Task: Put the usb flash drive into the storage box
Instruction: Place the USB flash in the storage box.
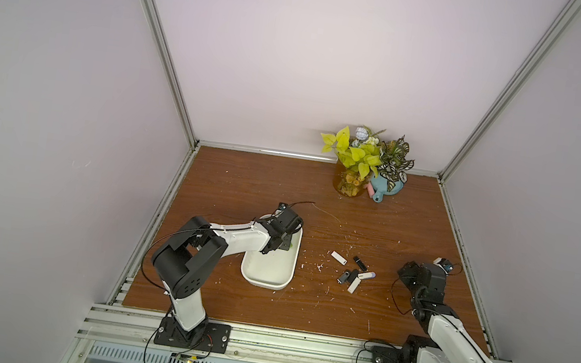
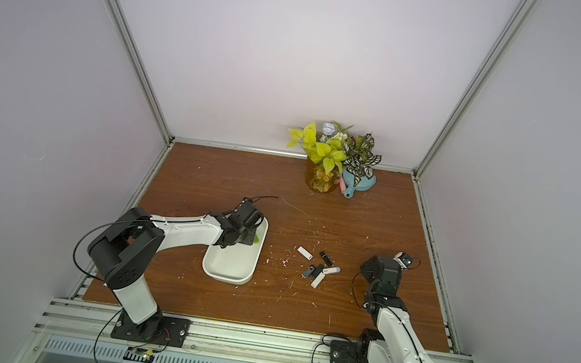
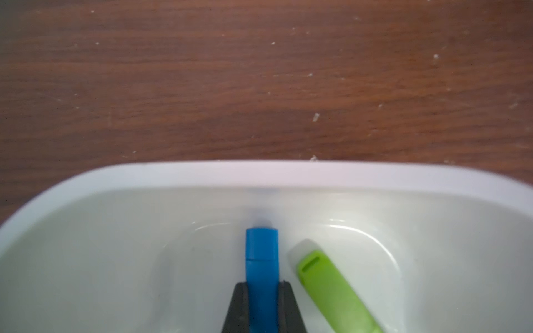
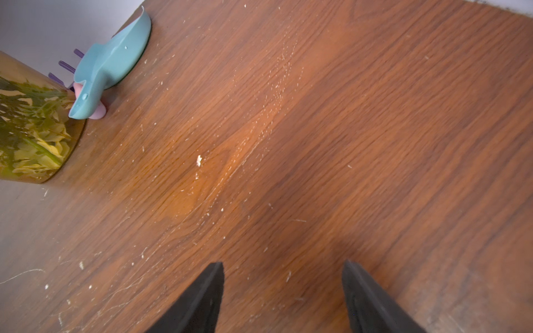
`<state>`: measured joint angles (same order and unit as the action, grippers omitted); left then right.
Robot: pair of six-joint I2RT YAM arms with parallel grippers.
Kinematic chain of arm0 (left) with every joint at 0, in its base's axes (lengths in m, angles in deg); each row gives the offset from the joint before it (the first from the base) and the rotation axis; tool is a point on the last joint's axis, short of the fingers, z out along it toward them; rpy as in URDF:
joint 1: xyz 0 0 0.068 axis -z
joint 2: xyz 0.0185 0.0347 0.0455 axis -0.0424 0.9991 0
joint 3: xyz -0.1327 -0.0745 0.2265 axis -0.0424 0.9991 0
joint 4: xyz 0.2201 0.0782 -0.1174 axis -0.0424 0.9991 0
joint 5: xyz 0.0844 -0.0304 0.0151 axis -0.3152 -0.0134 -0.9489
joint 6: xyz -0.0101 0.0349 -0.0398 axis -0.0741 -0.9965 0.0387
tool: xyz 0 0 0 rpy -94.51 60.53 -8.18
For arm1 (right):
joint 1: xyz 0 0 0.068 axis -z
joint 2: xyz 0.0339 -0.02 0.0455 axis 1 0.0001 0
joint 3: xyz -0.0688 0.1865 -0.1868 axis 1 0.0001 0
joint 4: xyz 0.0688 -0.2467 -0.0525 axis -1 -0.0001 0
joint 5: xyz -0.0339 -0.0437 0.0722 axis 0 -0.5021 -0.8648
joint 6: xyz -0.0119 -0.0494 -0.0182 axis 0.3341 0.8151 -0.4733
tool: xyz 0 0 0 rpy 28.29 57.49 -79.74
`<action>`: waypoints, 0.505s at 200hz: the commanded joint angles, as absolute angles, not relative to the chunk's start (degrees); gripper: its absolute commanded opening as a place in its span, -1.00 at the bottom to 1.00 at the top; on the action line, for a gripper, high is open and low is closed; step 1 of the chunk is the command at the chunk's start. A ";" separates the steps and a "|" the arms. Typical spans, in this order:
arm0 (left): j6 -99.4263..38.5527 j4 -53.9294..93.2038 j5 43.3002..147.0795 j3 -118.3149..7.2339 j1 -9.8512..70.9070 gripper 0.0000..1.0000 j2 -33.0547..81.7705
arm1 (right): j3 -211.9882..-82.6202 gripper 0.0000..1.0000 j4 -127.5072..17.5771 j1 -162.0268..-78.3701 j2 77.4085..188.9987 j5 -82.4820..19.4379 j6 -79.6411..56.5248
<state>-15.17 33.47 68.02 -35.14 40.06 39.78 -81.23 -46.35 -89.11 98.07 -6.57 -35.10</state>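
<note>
Usb flash drive (image 3: 262, 253), the blue one, sat clamped between the closed fingers of your left gripper (image 3: 263, 284). Its nose was close to the far end wall of the storage box (image 3: 259, 173), inside the rim; whether it touched the floor you could not tell. A green flash drive (image 3: 331, 288) lay just beside it, so I judge that opening wide could knock that one, or a drop from height could bounce the blue one onto it. Your right gripper (image 4: 282, 265) stood open and empty over bare table (image 4: 375, 144). Only the left wrist view showed the grip. In both top views the wrist hid it, yet they alone showed the loose drives (image 1: 353, 272) lying near the table's middle.
</note>
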 commanded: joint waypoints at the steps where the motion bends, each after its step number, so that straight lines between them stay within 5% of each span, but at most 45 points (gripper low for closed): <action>1: -16.59 31.24 72.06 -35.03 40.22 -1.00 40.86 | -81.76 0.43 -44.71 -88.77 98.30 -7.02 -35.39; 101: -17.78 31.76 74.97 -35.42 41.24 -1.00 38.76 | -81.86 0.43 -44.66 -88.77 98.94 -7.00 -35.22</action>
<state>-16.96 29.29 73.18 -35.21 40.51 40.24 -81.23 -46.11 -89.11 98.80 -6.59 -35.10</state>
